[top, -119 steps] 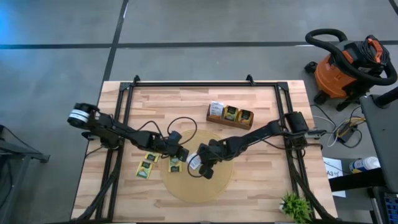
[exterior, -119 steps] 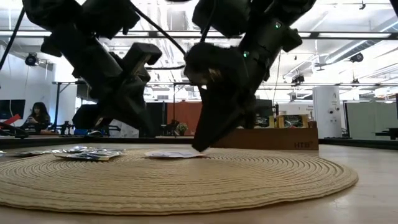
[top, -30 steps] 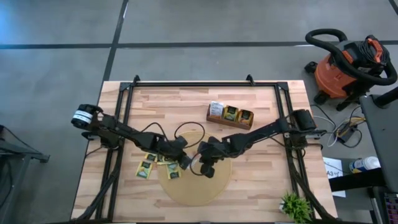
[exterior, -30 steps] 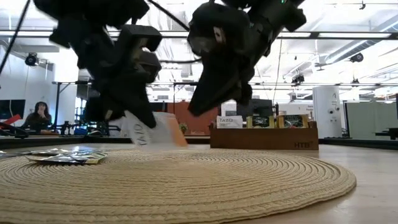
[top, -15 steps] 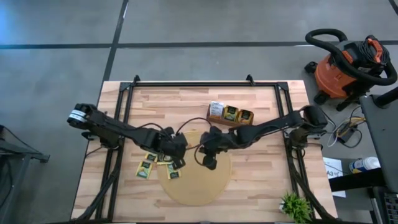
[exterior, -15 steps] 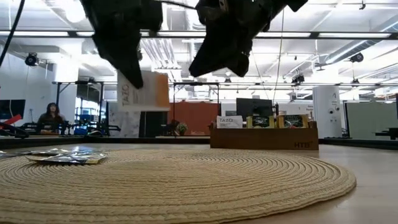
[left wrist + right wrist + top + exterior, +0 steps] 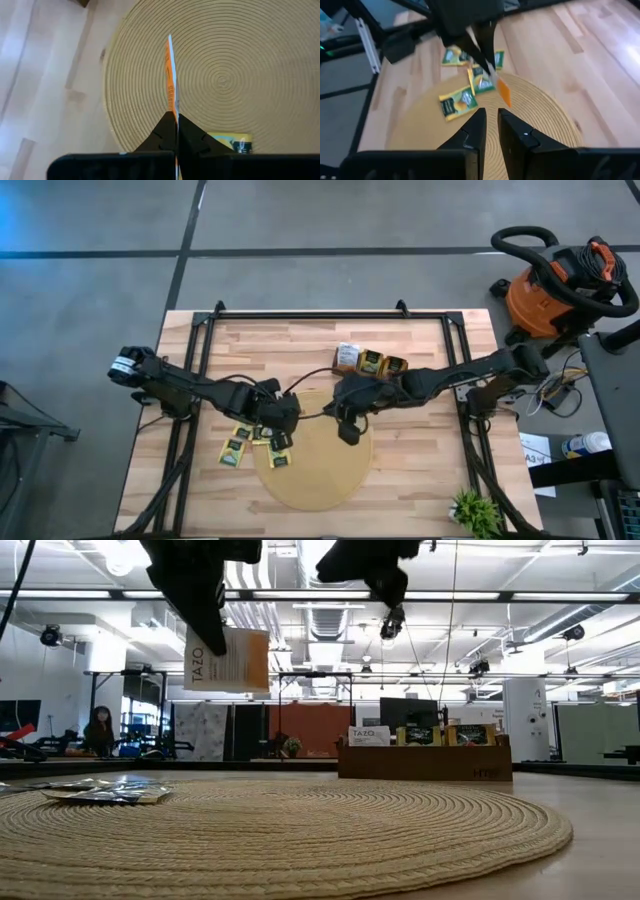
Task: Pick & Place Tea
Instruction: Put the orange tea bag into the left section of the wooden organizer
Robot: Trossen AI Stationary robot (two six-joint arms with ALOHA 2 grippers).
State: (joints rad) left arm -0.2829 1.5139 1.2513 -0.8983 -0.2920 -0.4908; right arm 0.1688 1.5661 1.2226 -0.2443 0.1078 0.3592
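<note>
A: Left gripper (image 7: 176, 117) — status?

B: My fingers pinched tight on an orange tea sachet (image 7: 228, 661), edge-on in my wrist cam. I'm holding it up in the air, well clear of the round mat (image 7: 300, 830), over the mat's left edge per overhead. Sachet hangs flat-faced to the low cam, white strip w/ lettering on one side.

A: Right gripper (image 7: 491, 122)?

B: Up high too, over the mat's far edge, near the wooden box (image 7: 372, 367). Fingers only a narrow gap apart, nothing between them.

A: Other tea?

B: A few yellow-green sachets (image 7: 236, 447) lying on the table at the mat's left rim, one (image 7: 279, 451) partly on the mat. Box at back of table has sachets standing in it: a white one (image 7: 347, 355) at the left end, yellow-green ones (image 7: 373, 361) beside it.

A: Anything behind?

B: A person (image 7: 99, 730) seated far off in the room, low cam. Orange shop vac (image 7: 548, 292) on floor off the table's right corner.
</note>
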